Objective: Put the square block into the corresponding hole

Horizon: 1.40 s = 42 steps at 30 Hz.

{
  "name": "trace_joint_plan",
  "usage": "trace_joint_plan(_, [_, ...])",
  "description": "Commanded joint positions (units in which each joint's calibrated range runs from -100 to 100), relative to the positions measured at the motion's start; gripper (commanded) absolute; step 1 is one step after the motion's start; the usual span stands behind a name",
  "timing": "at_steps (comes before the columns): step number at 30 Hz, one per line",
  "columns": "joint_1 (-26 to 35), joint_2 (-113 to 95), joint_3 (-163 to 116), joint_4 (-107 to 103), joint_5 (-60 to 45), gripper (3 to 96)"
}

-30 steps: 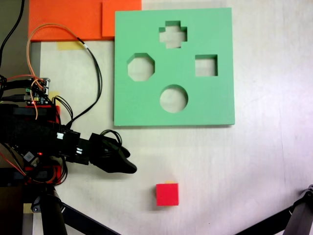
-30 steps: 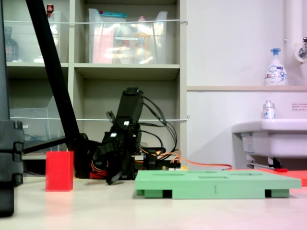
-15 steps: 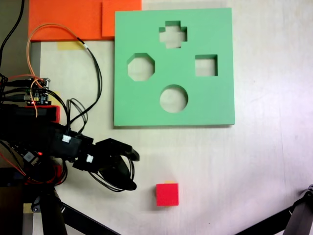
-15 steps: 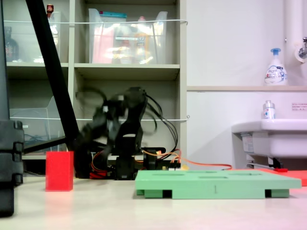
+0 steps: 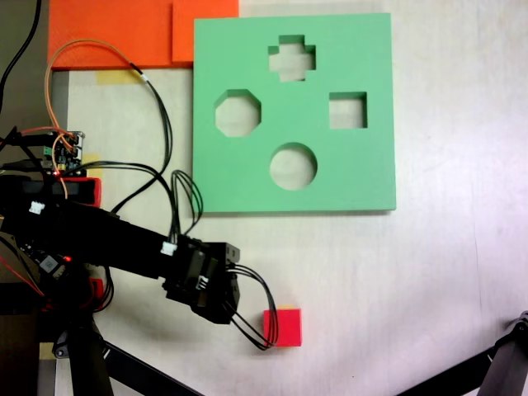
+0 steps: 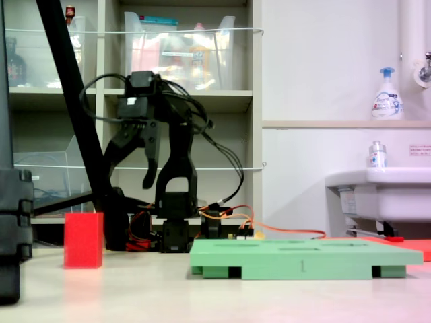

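I am lining up for the pick. The square block (image 5: 282,327) sits on the desk (image 5: 445,272) at the near edge in the first exterior view, well apart from the green board (image 5: 247,181), and in the second exterior view it stands at the left, upright on the surface. To do this well I judge I should bring the pincer (image 6: 128,171) straight down so its two fingers straddle opposite flat faces of the cube, not its corners, and close only once both are level with its middle; foam will give, so a gentle squeeze should do. I must also watch the looped cables (image 5: 252,318), which hang just beside the block's left edge in the first exterior view and could nudge it.

The pincer is spread wide and holds nothing; in the second exterior view it hangs clearly above the desk, up and to the right of the block. The corresponding hole (image 5: 347,110) lies on the board's right side, unfilled.
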Motion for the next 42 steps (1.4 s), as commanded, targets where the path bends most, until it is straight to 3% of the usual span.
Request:
trace_joint_plan(1, [-0.59, 8.04, 9.38, -2.36, -2.93, 62.5])
trace_joint_plan(7, [-1.47, 22.71, 12.77, 1.69, -4.44, 89.1])
trace_joint_plan(28, [-1.90, 53.30, 21.34, 11.03, -4.49, 88.5])
trace_joint_plan(31, [-2.15, 54.13, 21.24, 9.97, -4.49, 73.1])
trace_joint_plan(35, [-2.39, 54.69, 20.94, 8.04, -4.49, 64.0])
trace_joint_plan(39, [-3.17, 54.69, 21.04, 6.21, -4.40, 45.2])
trace_joint_plan(42, [-3.47, 54.83, 21.24, 3.42, -4.15, 42.9])
